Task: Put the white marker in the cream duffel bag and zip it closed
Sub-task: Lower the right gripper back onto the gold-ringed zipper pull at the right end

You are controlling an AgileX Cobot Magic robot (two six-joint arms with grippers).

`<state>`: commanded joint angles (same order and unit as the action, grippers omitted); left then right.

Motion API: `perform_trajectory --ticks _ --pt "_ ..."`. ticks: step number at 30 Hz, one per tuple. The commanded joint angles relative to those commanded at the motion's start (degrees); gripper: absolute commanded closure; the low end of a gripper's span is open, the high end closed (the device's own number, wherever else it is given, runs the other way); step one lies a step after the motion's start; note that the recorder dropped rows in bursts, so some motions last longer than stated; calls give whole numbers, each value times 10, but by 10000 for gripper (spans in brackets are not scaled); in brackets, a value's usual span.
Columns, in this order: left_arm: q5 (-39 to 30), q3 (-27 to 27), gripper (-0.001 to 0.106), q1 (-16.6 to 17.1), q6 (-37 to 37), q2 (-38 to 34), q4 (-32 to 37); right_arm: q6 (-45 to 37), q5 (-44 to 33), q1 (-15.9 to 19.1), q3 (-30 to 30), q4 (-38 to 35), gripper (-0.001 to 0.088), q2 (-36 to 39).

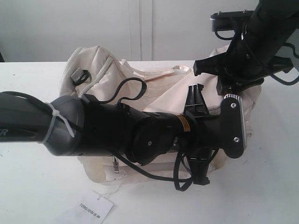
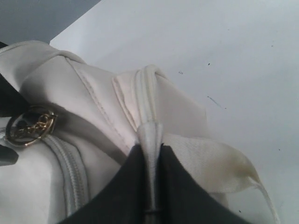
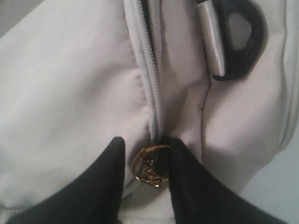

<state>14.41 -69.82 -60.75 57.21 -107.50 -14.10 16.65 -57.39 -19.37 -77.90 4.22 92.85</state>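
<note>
Obs.: the white marker is not visible in any view. Both arms are working at the zip, so I judge it is probably already inside the cream duffel bag [image 1: 159, 88], but this is not confirmed.

Left gripper [image 2: 149, 151]: jaws closed tight on a narrow cream fabric tab [image 2: 148, 107] at one end of the bag, with no gap visible. It seems to act as an anchor.

Right gripper [image 3: 147, 142]: fingers sit on either side of the gold ring zip pull [image 3: 150, 165] on top of the bag. One finger appears to touch the ring and the other is a sliver off. I cannot tell whether the pull is actually pinched.

Zip track [image 3: 153, 93]: runs away from the pull toward the black D-ring [image 3: 243, 42] at the bag's end. A dark sliver beside the teeth near that end suggests the zip is not yet fully shut.

Handling notes (judgement):
- The bag is soft, light and slumped, so it will bunch and slide on the white table [image 1: 261, 186] if the pull is dragged without counter-tension.
- The end tab is the right place to hold, since it is stitched and takes load along the zip line.
- The ring pull is small, hard, smooth metal and hangs loose, so it could pivot or slip out of flat pads. Grip it squarely and pull along the track, not upward.
- The curved zip may snag the fabric.

A paper hang tag [image 1: 96, 210] lies beside the bag on its near side, clear of the zip.
</note>
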Motion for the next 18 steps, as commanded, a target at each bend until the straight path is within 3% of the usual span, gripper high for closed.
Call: perform_trajectory --ticks 3,8,18 --pt "0 0 1053 0 0 0 0 0 -4 0 0 2 605 0" --pt "0 0 1053 0 0 0 0 -10 -8 0 0 4 872 -1" --pt "0 0 1053 0 0 0 0 -10 -10 0 0 7 868 -33"
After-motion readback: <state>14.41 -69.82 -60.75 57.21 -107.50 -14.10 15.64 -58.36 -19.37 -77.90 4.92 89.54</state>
